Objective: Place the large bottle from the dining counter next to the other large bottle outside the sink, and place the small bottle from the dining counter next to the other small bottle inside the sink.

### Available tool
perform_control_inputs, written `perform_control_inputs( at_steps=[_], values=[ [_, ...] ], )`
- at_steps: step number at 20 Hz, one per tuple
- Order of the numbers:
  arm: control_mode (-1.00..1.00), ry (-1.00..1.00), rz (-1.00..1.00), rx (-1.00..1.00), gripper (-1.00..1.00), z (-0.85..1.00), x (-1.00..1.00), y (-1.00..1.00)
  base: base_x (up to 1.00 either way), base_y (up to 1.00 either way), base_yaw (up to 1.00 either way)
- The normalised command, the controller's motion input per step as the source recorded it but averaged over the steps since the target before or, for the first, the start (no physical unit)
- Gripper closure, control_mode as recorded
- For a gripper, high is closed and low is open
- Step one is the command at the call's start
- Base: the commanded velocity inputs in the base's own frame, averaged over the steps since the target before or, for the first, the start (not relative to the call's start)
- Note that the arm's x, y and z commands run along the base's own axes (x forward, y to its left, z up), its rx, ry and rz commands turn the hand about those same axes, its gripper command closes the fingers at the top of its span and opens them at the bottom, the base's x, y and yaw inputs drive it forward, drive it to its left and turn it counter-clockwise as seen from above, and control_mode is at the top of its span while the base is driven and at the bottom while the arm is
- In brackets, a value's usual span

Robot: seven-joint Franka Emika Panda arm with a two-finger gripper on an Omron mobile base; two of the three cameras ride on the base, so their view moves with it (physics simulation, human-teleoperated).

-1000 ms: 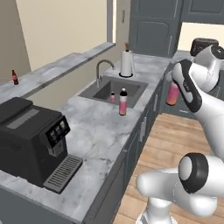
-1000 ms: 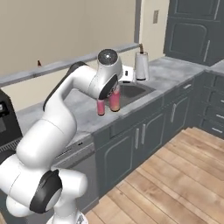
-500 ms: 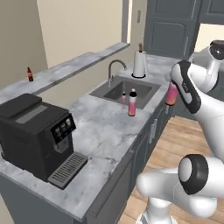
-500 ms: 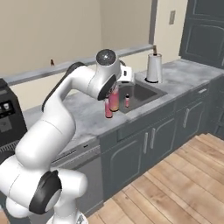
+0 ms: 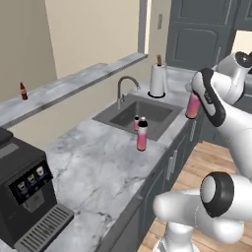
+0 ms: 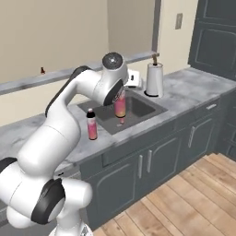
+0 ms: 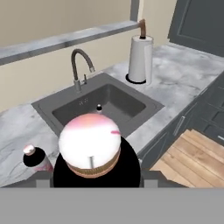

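- Our gripper [image 6: 119, 97] is clamped on the large pink bottle [image 6: 120, 105], over the dark grey sink [image 6: 138, 107] edge.
- We should lower it upright on the marble counter [image 5: 106, 162] beside the other large pink, dark-capped bottle [image 5: 142, 136].

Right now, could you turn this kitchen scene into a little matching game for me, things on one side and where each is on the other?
Things:
1. pink bottle in the claw
2. second large pink bottle
3. small brown bottle
4. paper towel roll

Places:
A. on the raised dining counter
B. on the worktop behind the sink
C. held above the counter's front edge
D. standing at the sink's front rim

Pairs: 1-C, 2-D, 3-A, 4-B
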Motion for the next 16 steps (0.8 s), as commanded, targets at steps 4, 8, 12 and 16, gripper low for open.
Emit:
perform_control_inputs(
  at_steps=[4, 8, 12, 16],
  values=[
    [1.0, 0.0, 0.0, 0.0, 1.0, 0.0, 0.0, 0.0, 0.09, 0.0, 0.25],
    [1.0, 0.0, 0.0, 0.0, 1.0, 0.0, 0.0, 0.0, 0.2, -0.29, 0.19],
    [1.0, 0.0, 0.0, 0.0, 1.0, 0.0, 0.0, 0.0, 0.05, -0.02, 0.25],
    [1.0, 0.0, 0.0, 0.0, 1.0, 0.0, 0.0, 0.0, 0.0, 0.0, 0.25]
  ],
)
